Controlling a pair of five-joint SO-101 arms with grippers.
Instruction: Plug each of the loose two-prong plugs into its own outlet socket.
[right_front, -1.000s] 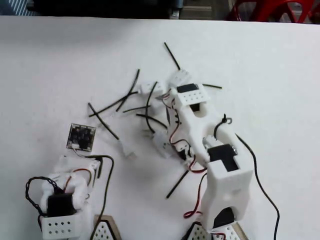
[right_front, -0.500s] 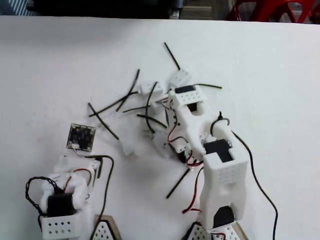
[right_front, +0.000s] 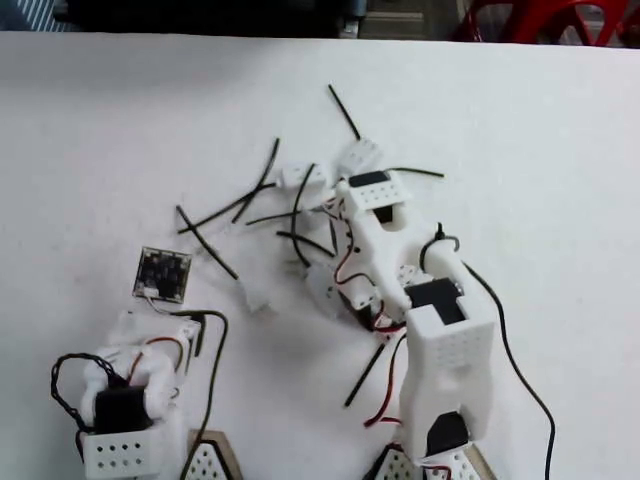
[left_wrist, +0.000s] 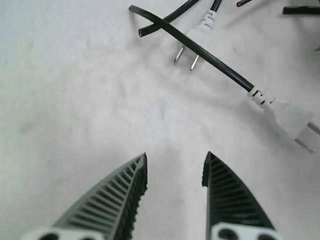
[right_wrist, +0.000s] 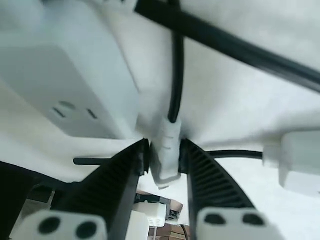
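My right gripper (right_wrist: 164, 150) is shut on a white two-prong plug (right_wrist: 165, 142) whose black cord (right_wrist: 176, 75) runs away from it. A white outlet block (right_wrist: 75, 85) with two slots lies right beside the held plug. From above, the right arm (right_front: 385, 235) stretches into a tangle of black cords and white outlet blocks (right_front: 302, 175) (right_front: 360, 155). My left gripper (left_wrist: 175, 160) hangs open over bare table, with nothing between its fingers. Ahead of it lie a white plug (left_wrist: 197, 42) with bare prongs and a second white plug (left_wrist: 287, 117) on a black cord.
The left arm (right_front: 125, 400) is folded at the near left corner. A small black square board (right_front: 163, 273) lies just beyond it. Loose black cords (right_front: 225, 210) spread across the table's middle. The far table (right_front: 150, 90) is bare white.
The right arm's near segment has swung slightly left and back. A loose black cord beside its base has shifted a little to the right. The left arm has kept still.
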